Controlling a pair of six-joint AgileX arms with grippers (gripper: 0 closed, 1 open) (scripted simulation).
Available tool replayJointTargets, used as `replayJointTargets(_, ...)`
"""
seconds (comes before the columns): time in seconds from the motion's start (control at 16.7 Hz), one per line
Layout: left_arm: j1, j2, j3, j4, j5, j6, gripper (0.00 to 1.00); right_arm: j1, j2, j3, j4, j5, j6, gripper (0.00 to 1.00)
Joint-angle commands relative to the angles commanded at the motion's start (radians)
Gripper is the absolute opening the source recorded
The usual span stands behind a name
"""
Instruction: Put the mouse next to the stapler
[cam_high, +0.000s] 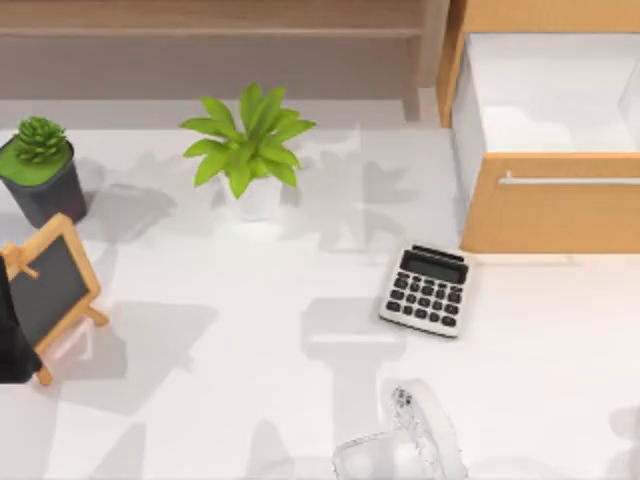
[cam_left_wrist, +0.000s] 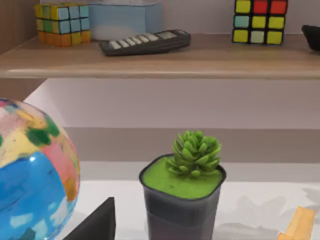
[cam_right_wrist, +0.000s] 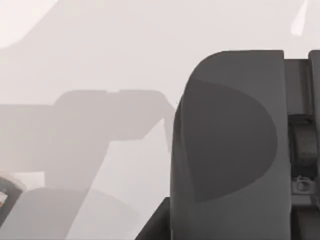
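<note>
The mouse (cam_right_wrist: 230, 145) is dark grey and rounded, with a wheel slot on one side, and looms very close in the right wrist view, held in my right gripper above the white table. My right arm (cam_high: 405, 440) appears as a pale, glassy shape at the table's front edge, right of centre, in the top view. A black part of my left arm (cam_high: 10, 335) sits at the far left edge, in front of the chalkboard easel. The stapler is out of view.
A grey-and-black calculator (cam_high: 427, 290) lies right of centre. An open wooden drawer (cam_high: 550, 200) stands at the back right. A leafy plant (cam_high: 250, 150), a succulent (cam_high: 40, 165) and a chalkboard easel (cam_high: 50, 290) occupy the back and left. A colourful globe (cam_left_wrist: 30, 170) sits beside the left wrist.
</note>
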Motion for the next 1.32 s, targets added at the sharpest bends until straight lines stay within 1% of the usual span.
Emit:
replayJointTargets(0.18, 0.0, 0.0, 0.0, 0.0, 0.0, 0.0, 1.0, 0.025, 0.005, 0.004, 0.02, 0.002, 0.008, 0.0)
replayJointTargets(0.42, 0.0, 0.0, 0.0, 0.0, 0.0, 0.0, 1.0, 0.046, 0.002, -0.033, -0.003, 0.038, 0.028, 0.0)
replayJointTargets(0.66, 0.0, 0.0, 0.0, 0.0, 0.0, 0.0, 1.0, 0.033, -0.005, -0.087, -0.036, 0.068, 0.041, 0.0)
replayJointTargets(1.08, 0.0, 0.0, 0.0, 0.0, 0.0, 0.0, 1.0, 0.022, 0.005, -0.115, -0.04, 0.067, 0.039, 0.0)
replayJointTargets(1.32, 0.0, 0.0, 0.0, 0.0, 0.0, 0.0, 1.0, 0.022, 0.005, -0.115, -0.04, 0.067, 0.039, 0.3)
